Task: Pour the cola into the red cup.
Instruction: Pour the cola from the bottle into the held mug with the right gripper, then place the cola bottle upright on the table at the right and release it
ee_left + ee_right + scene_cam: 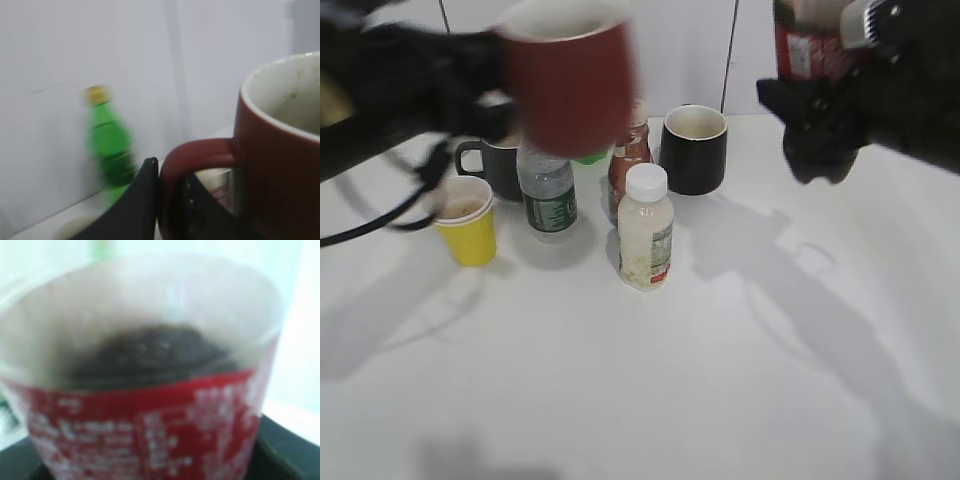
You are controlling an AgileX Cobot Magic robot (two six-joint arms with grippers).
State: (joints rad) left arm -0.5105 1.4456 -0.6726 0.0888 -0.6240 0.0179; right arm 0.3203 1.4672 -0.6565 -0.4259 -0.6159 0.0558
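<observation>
Both grippers are seen loaded and raised above the white table [740, 380]. By the left gripper [485, 100] the red cup [570, 80] is held in the air at the upper left of the exterior view, blurred, its mouth upward; in the left wrist view a dark finger [142, 200] is pressed against the cup's handle [192, 155], and the second finger can be made out inside the handle's loop. By the right gripper [820, 125] the cola [810, 45] is gripped at the upper right, well apart from the cup; only the red-labelled lower part of the bottle is shown there. In the right wrist view the dark liquid is seen through the clear wall above the red label [150, 430], with black gripper parts at the lower corners. Below, on the table, a yellow paper cup [467, 220], a black mug [693, 148], a second dark mug [495, 165], a clear bottle with a green label [548, 190], a brown bottle [628, 160] and a pale white-capped bottle [646, 228] are grouped closely. A green bottle [110, 145] is shown against the wall in the left wrist view.
</observation>
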